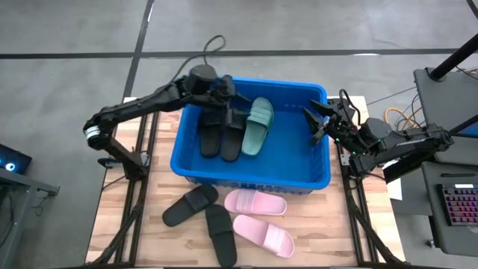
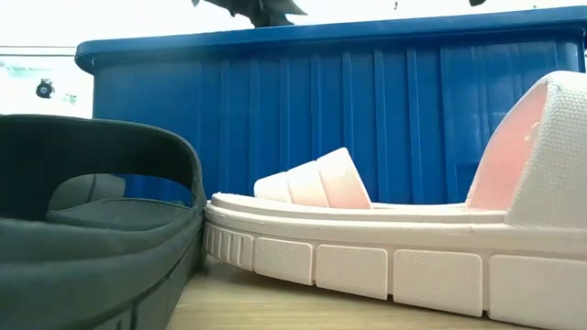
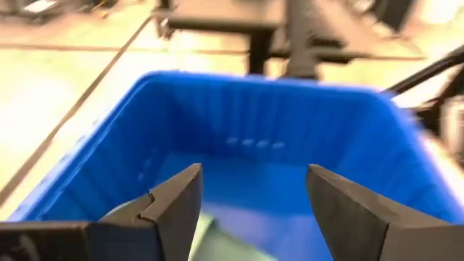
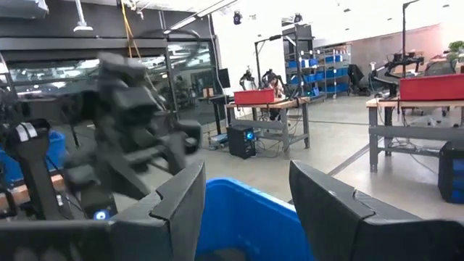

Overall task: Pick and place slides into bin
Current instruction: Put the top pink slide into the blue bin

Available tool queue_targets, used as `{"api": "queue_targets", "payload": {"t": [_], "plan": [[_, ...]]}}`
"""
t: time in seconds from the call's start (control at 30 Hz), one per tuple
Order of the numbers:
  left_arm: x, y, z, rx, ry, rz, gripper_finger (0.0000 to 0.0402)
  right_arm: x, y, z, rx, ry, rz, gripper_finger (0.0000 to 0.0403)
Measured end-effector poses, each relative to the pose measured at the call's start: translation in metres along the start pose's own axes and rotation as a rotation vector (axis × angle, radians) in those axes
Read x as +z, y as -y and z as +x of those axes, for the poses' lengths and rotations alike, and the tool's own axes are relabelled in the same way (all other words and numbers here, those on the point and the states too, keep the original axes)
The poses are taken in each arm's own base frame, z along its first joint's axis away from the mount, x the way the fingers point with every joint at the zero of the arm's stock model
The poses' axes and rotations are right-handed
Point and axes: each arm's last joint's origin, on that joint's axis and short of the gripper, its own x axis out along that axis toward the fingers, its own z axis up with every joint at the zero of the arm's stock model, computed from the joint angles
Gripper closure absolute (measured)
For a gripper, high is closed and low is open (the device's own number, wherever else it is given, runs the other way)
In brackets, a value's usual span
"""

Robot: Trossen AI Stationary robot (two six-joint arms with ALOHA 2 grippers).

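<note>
Pink slides (image 1: 258,217) and black slides (image 1: 202,213) are lying on the counter (image 1: 321,232) before the bin (image 1: 250,179), which is holding three more. Left gripper (image 1: 224,96) is hovering over the bin, fingers apart, empty; it should fetch another. Right gripper (image 1: 317,119) is waiting open at the rim.

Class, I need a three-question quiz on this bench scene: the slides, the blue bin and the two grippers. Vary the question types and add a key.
1. How many slides lie inside the bin?
2. True or false: both pink slides are on the table, outside the bin.
3. The left gripper is: A) shut on a slide, B) open over the bin, C) parked off the table.

Key: 1) Three: two black slides and a green slide. 2) True. 3) B; the right gripper is open too, at the bin's right wall.
</note>
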Motion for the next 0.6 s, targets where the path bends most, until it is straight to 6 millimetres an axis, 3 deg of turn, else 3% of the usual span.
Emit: {"api": "queue_targets", "payload": {"t": [0.27,0.47,0.6], "plan": [[0.025,0.027,-0.053,-0.393,0.118,-0.123,0.0187,0.0,0.0,0.0,0.0,-0.002,-0.043,0.0211],[0.03,0.036,-0.076,-0.451,0.093,-0.27,0.019,0.0,0.0,0.0,0.0,-0.001,-0.064,0.0211],[0.026,0.039,-0.081,-0.45,0.051,-0.313,0.019,0.0,0.0,0.0,0.0,-0.002,-0.069,0.0211]]}}
